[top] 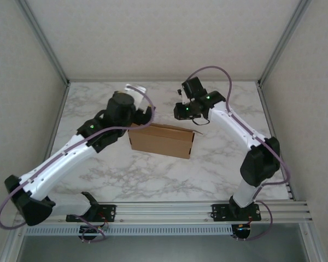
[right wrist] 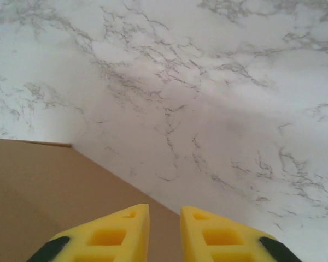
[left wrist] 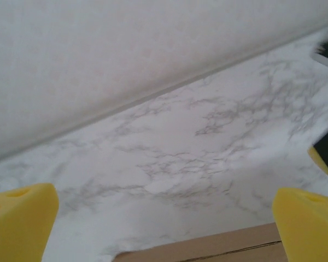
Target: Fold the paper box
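A: Anyone reading text, labels or numbers anywhere?
B: Nothing legible is showing up. The paper box point(top: 161, 140) is presenting plain brown cardboard, unprinted. The tabletop point(top: 153, 174) is carrying just grey marble veining, no markings.

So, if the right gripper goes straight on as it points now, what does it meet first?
Likely the marble table, just beyond the paper box edge. The right gripper sits at that edge, so it might touch cardboard first; depth is unclear.
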Motion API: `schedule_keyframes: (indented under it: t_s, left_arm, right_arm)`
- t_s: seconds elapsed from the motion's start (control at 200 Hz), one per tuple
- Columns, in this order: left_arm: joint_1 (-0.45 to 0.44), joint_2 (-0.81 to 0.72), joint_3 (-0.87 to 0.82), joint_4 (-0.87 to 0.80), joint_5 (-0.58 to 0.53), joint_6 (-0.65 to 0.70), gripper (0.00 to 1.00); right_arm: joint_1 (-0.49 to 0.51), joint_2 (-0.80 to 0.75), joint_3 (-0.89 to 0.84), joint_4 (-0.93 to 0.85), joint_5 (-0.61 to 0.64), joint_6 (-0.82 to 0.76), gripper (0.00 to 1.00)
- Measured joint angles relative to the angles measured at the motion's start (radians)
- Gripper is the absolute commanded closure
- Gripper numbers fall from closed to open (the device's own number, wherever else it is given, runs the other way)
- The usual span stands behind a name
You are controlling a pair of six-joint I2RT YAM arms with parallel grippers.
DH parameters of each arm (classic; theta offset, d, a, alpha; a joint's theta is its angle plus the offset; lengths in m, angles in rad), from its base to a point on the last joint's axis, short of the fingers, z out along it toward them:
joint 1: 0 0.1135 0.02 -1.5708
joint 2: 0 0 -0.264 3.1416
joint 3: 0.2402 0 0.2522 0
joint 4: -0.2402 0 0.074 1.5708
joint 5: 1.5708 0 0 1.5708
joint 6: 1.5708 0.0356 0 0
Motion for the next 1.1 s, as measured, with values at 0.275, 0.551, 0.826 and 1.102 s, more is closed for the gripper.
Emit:
schedule_keyframes:
  t_s: [0.275, 0.551, 0.826, 1.102]
  left_arm:
    - [0.078, 0.001, -0.039, 0.088, 0.144, -0.312, 0.0]
    - [0.079, 0.016, -0.085, 0.153, 0.216, -0.46, 0.0]
    - [0.079, 0.05, -0.145, 0.204, 0.261, -0.611, 0.0]
    - [0.078, 0.058, -0.304, 0.29, 0.309, -0.716, 0.0]
  right_arm:
    - [0.103, -0.104, -0.138, 0.072, 0.198, 0.034, 0.85]
    - [0.208, -0.169, -0.252, 0.142, 0.351, 0.034, 0.87]
    - [0.341, -0.218, -0.439, 0.299, 0.549, 0.022, 0.84]
    - [0.418, -0.227, -0.528, 0.438, 0.735, -0.002, 0.83]
